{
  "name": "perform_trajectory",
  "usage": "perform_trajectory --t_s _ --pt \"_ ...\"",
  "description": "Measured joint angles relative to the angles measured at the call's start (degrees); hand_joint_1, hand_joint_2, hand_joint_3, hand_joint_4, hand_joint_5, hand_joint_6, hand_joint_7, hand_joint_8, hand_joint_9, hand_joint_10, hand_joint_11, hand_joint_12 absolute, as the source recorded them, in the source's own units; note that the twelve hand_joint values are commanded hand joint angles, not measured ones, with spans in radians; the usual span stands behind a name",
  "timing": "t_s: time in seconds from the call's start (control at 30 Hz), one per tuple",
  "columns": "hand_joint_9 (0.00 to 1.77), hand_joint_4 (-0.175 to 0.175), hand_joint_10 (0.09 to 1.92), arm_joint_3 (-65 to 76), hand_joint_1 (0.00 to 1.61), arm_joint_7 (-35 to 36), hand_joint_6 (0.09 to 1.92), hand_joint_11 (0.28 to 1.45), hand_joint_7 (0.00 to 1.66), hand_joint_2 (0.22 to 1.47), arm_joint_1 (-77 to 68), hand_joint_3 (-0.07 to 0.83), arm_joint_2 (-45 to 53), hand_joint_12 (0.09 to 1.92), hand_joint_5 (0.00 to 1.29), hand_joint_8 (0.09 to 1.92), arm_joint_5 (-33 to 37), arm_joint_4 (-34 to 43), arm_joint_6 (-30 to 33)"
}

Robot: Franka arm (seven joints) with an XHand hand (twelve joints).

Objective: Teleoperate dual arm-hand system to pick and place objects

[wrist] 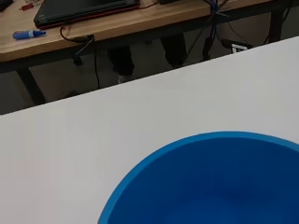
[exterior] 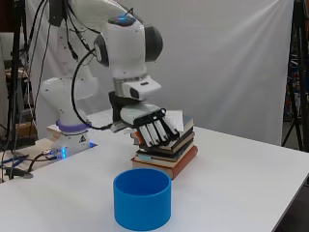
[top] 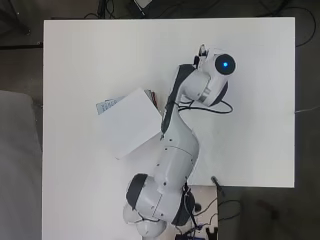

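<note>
A blue cup (exterior: 142, 198) is standing upright on the white table (exterior: 241, 179), near the bottom of the side view, with its open mouth facing up. In the wrist view the blue cup (wrist: 215, 184) is filling the lower part of the frame, cut off by the edges, with bare table around its rim. In the overhead view the cup is not showing; the arm is covering that part of the table.

Just behind the cup in the side view, a stack of books (exterior: 166, 152) is lying on the table, the books skewed against one another and a reddish one sitting at the bottom. From overhead, a white sheet or cover (top: 129, 122) is lying on top of the stack, with book edges peeking out along its upper side.

The hand (exterior: 152, 128) is hovering above the cup and in front of the book stack, with its fingers (exterior: 159, 131) lying straight and side by side, slanting downward and holding nothing. It is not touching the books.

Beyond the table, the wrist view is showing a wooden bench (wrist: 117, 28) carrying a dark laptop (wrist: 84, 9) and a blue marker (wrist: 28, 34).
</note>
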State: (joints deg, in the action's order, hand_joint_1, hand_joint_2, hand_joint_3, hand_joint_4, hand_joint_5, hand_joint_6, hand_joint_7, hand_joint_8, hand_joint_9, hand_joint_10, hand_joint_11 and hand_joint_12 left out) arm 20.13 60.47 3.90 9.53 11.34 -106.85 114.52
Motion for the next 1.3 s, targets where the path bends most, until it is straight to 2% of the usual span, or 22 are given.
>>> perform_trajectory --t_s 0.1,0.27,0.33,0.37,0.4,0.43,0.47,0.5,0.53,0.63,0.7,0.77,0.87,0.9,0.97,1.03,1.2,1.3 --pt "1.41 0.175 1.89 -0.47 0.92 2.04 1.34 0.95 1.17 1.23 0.75 -0.001 3.76 1.78 0.75 1.85 3.21 1.18 0.91" --pt "1.40 0.175 1.89 -0.71 0.91 5.33 1.35 0.94 1.15 1.23 1.47 0.001 5.20 1.77 0.75 1.85 4.77 -1.51 2.27" --pt "1.38 0.175 1.88 -0.89 0.91 5.98 1.37 0.93 1.12 1.24 1.60 0.002 4.90 1.77 0.73 1.83 4.87 -3.90 3.08" --pt "1.32 0.175 1.85 -1.05 0.89 6.13 1.39 0.88 1.04 1.25 1.65 0.003 4.39 1.75 0.71 1.74 4.83 -5.36 3.51" --pt "0.85 0.122 1.40 -1.24 0.67 6.22 0.90 0.64 0.66 1.10 1.69 0.011 3.65 1.33 0.45 1.17 4.74 -6.97 3.97" --pt "0.47 0.101 0.87 -1.45 0.40 6.20 0.50 0.47 0.36 0.97 1.72 0.009 2.68 0.85 0.25 0.66 4.60 -8.78 4.36" --pt "0.24 0.094 0.48 -1.66 0.22 5.82 0.25 0.40 0.18 0.89 1.68 0.005 1.70 0.49 0.13 0.34 4.26 -10.48 4.43" --pt "0.14 0.092 0.26 -1.85 0.11 4.87 0.12 0.39 0.09 0.84 1.65 0.003 0.88 0.26 0.06 0.17 3.67 -11.88 3.97" --pt "0.11 0.092 0.14 -2.03 0.05 3.54 0.09 0.40 0.04 0.82 1.63 0.002 0.43 0.14 0.03 0.09 3.09 -12.82 3.16" --pt "0.12 0.094 0.09 -2.98 0.00 -0.80 0.09 0.41 0.00 0.79 1.42 -0.005 0.02 0.09 0.00 0.09 0.37 -13.09 1.46" --pt "0.18 0.096 0.09 -4.13 0.00 -3.17 0.09 0.42 0.03 0.77 1.21 -0.005 -1.01 0.09 0.00 0.09 -2.85 -12.80 2.96" --pt "0.30 0.109 0.09 -5.48 0.00 -5.26 0.09 0.46 0.15 0.78 1.04 0.000 -3.23 0.09 0.06 0.09 -6.39 -12.99 5.56" --pt "0.39 0.118 0.09 -7.25 0.00 -7.57 0.09 0.48 0.24 0.83 0.94 0.007 -8.35 0.09 0.16 0.09 -9.04 -13.27 7.18" --pt "0.44 0.122 0.09 -7.95 0.00 -7.93 0.09 0.49 0.29 0.88 0.92 0.009 -10.91 0.09 0.23 0.09 -9.34 -13.48 6.20" --pt "0.58 0.103 0.09 -8.86 0.07 -7.46 0.09 0.52 0.45 0.98 0.90 0.007 -16.14 0.09 0.38 0.09 -9.11 -14.30 2.97" --pt "0.66 0.086 0.09 -9.38 0.18 -5.61 0.09 0.53 0.54 1.01 0.82 0.002 -21.36 0.09 0.46 0.09 -8.04 -15.00 -0.02" --pt "0.74 0.040 0.09 -10.43 0.37 -0.68 0.09 0.52 0.64 1.03 0.35 0.002 -35.24 0.09 0.53 0.09 -5.21 -17.75 -6.02" --pt "0.84 0.036 0.09 -11.08 0.46 1.25 0.09 0.54 0.74 1.06 -0.13 0.003 -40.55 0.09 0.58 0.09 -4.50 -18.64 -13.05"
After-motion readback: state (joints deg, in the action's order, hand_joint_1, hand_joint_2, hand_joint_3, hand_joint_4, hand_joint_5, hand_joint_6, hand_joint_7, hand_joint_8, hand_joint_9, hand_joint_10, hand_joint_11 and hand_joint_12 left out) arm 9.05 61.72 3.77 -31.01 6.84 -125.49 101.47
